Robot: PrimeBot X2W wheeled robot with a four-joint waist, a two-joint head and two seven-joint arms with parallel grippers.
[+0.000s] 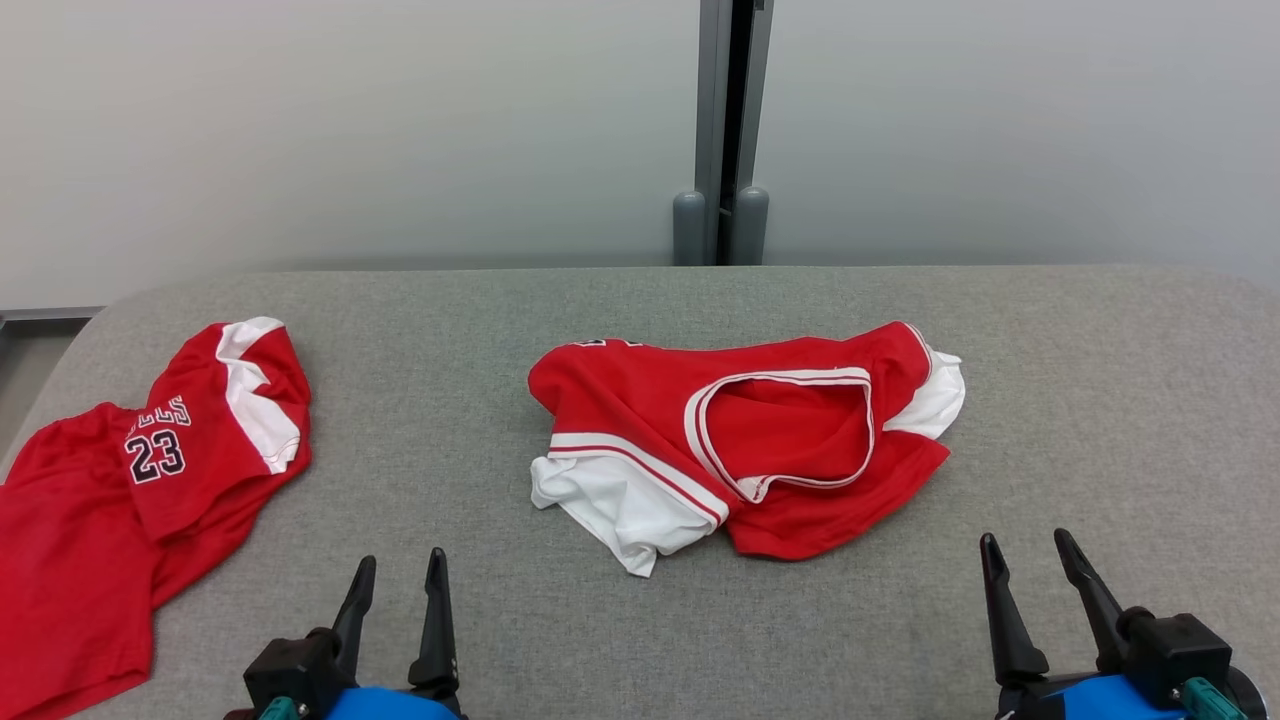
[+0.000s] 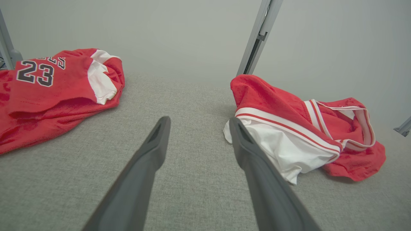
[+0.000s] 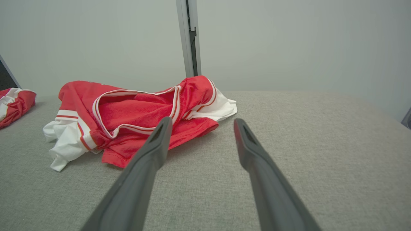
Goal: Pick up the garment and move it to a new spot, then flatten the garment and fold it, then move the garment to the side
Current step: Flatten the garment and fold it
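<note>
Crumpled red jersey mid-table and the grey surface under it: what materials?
Jersey: likely knit polyester mesh, soft low sheen, with fine pitted grain and limp folds. Surface: grey woven fabric, matte, visible weave; rounded edge hints at padding, unsure.

The second jersey [image 1: 80, 540] (numbered 23) runs off the head view's left edge, lettering partly hidden.
</note>
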